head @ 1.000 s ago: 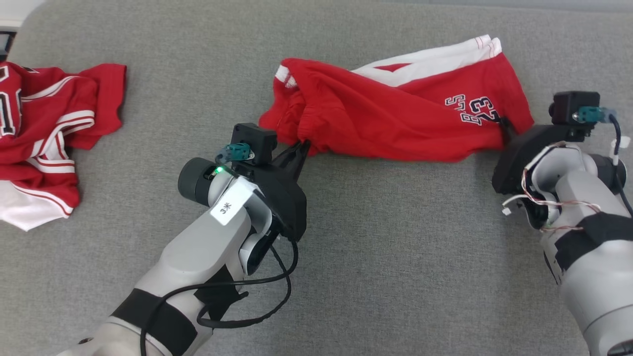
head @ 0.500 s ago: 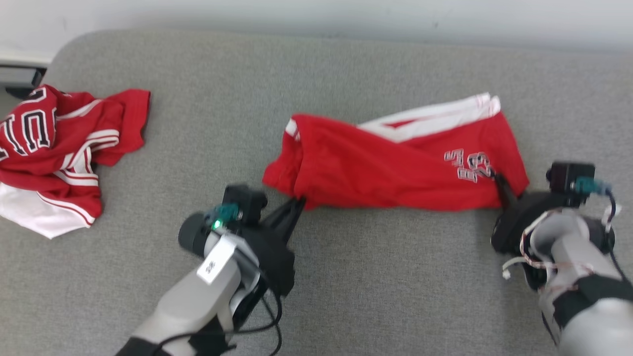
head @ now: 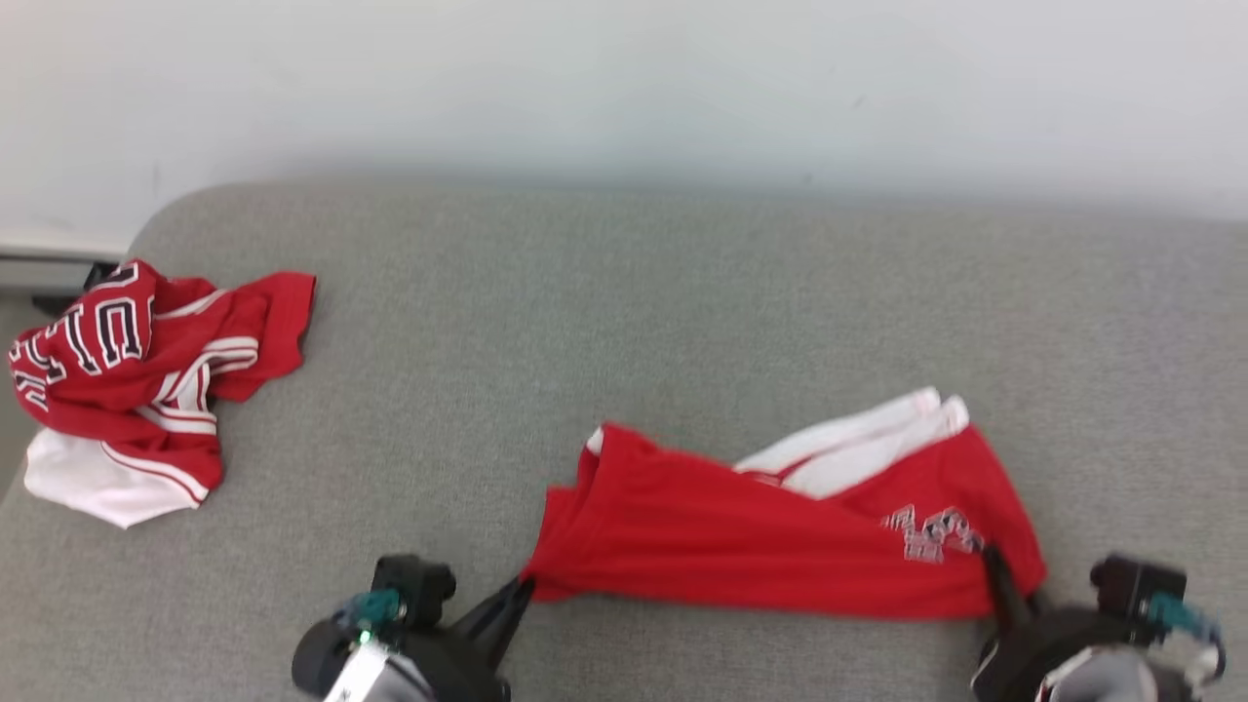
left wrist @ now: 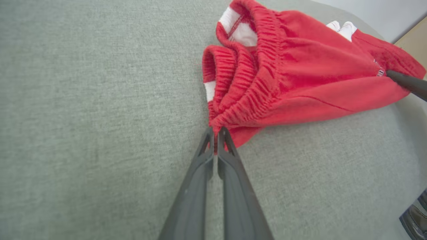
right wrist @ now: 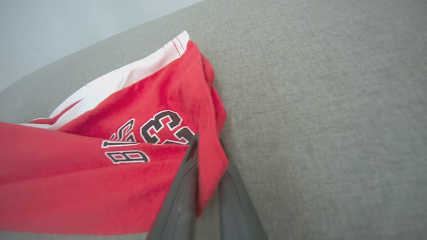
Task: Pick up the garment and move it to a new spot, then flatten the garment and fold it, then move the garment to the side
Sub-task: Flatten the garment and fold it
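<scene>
A grey fabric-covered surface (head: pixel 624 312) with a rounded corner at the upper left spans the lower part of the head view. Red shorts (head: pixel 721 536) with white trim and a printed number lie stretched sideways at lower centre and lower right. A crumpled red-and-white jersey (head: pixel 136 380) lies well apart from them, at the left edge

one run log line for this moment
left pincer: shut on red shorts waistband | right pincer: shut on leg hem | red shorts: stretched between both pincers
</scene>
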Controlling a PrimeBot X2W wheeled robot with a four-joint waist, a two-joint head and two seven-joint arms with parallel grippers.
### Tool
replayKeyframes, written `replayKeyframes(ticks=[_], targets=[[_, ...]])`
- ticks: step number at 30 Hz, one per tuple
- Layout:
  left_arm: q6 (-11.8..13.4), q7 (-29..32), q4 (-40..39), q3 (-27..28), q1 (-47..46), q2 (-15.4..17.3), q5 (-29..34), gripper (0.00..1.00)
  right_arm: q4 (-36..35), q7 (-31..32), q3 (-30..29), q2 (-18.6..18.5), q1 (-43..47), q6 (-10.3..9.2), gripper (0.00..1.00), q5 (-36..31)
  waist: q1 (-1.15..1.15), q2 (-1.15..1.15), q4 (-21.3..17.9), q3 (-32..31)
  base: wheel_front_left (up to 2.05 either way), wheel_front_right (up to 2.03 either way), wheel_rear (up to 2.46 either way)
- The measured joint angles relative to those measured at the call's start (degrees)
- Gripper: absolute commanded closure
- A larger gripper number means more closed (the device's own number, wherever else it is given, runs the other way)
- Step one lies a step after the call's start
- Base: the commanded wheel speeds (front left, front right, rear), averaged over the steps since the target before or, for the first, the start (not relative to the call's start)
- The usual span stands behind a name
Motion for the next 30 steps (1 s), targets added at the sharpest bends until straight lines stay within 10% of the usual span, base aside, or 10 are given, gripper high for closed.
replayKeyframes(ticks=[8, 10, 11, 12, 13, 20, 30], targets=[[-0.01, -0.01, -3.05, 0.75, 4.97, 2.09, -0.83, 1.00, -5.23, -0.42, -0.69, 2.70, 9.43, 0.01, 1.00, 2.38, 0.00, 0.00, -2.46, -3.16, 0.00, 0.00, 0.00], [0.00, -0.01, -3.59, 0.56, 5.40, 2.15, -0.81, 1.00, -6.43, -0.41, -0.71, 2.79, 10.68, 0.01, 0.18, 2.83, 0.00, 0.00, -3.03, -3.49, 0.00, 0.00, 0.00], [0.01, -0.01, -3.89, 0.52, 5.39, 2.12, -0.80, 0.74, -6.80, -0.38, -0.71, 2.82, 11.13, 0.01, 0.00, 3.34, 0.00, 0.00, -3.21, -3.60, 0.00, 0.00, 0.00], [0.01, -0.02, -4.13, 0.45, 5.39, 2.12, -0.78, 0.09, -7.42, -0.31, -0.66, 2.80, 11.71, 0.00, 0.00, 3.56, 0.00, 0.00, -3.33, -3.66, 0.00, 0.00, 0.00], [0.02, -0.02, -4.20, 0.40, 5.40, 2.16, -0.74, 0.00, -8.03, -0.03, -0.55, 2.80, 12.26, 0.00, 0.00, 3.55, 0.00, 0.00, -3.37, -3.66, 0.00, 0.00, 0.00], [1.89, -0.09, -4.44, 1.88, 6.61, 4.26, -0.76, 0.00, -12.95, 0.10, -1.11, 1.94, 14.19, -0.12, 0.00, 3.59, 0.01, 0.00, -3.12, -3.50, 0.00, 0.00, 0.00], [11.29, -0.10, -7.47, 13.10, 8.68, 7.53, -3.60, 0.00, -21.35, -2.16, -6.39, 0.82, 16.85, -3.36, 0.00, 4.22, 0.01, 0.01, -2.55, -5.17, 0.00, 0.00, 0.00]])
